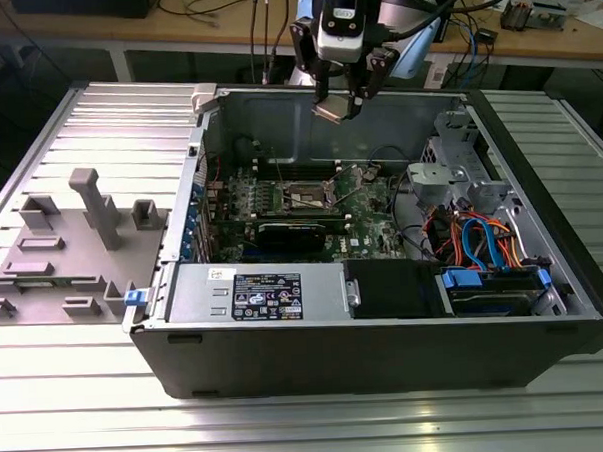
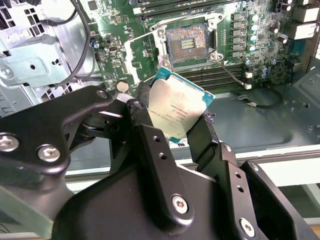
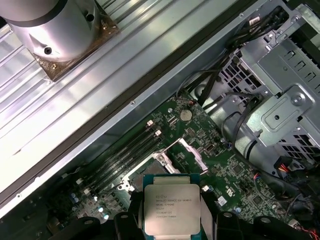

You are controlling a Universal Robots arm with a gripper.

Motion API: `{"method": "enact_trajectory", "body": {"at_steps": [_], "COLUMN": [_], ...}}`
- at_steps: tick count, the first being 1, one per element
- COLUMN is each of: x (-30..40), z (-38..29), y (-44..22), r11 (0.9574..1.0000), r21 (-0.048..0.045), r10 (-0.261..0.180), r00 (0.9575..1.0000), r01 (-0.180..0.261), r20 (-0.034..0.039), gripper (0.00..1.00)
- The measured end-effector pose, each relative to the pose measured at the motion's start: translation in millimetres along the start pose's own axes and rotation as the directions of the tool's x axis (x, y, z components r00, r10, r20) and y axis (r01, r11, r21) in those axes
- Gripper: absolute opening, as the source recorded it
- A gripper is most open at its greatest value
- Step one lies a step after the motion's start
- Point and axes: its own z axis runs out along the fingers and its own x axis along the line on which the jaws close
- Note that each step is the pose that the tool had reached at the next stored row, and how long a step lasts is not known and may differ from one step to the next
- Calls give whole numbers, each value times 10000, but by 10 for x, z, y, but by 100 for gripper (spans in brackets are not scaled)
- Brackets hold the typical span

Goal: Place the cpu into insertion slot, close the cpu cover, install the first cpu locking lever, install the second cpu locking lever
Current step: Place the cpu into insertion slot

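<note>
Cpu (image 2: 176,111) is clamped by gripper (image 1: 338,106); open insertion slot (image 1: 306,194) is seen at 7 o'clock, well apart, exterior view.

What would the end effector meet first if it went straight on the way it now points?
Probably the open insertion slot on the green board: the end effector, shut on the cpu, points toward it with nothing between. Exact alignment is unclear.
</note>
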Motion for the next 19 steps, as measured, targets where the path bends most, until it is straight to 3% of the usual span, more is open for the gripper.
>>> {"method": "enact_trajectory", "body": {"at_steps": [7,11,19], "x": [0,0,0], "z": [1,4,4], "y": [0,0,0], "r11": [9984,9929,9921], "r21": [-8,-24,-27], "r10": [570,1193,1258], "r00": [9984,9928,9920], "r01": [-570,-1193,-1257], "r20": [54,108,114], "gripper": [54,54,54]}}
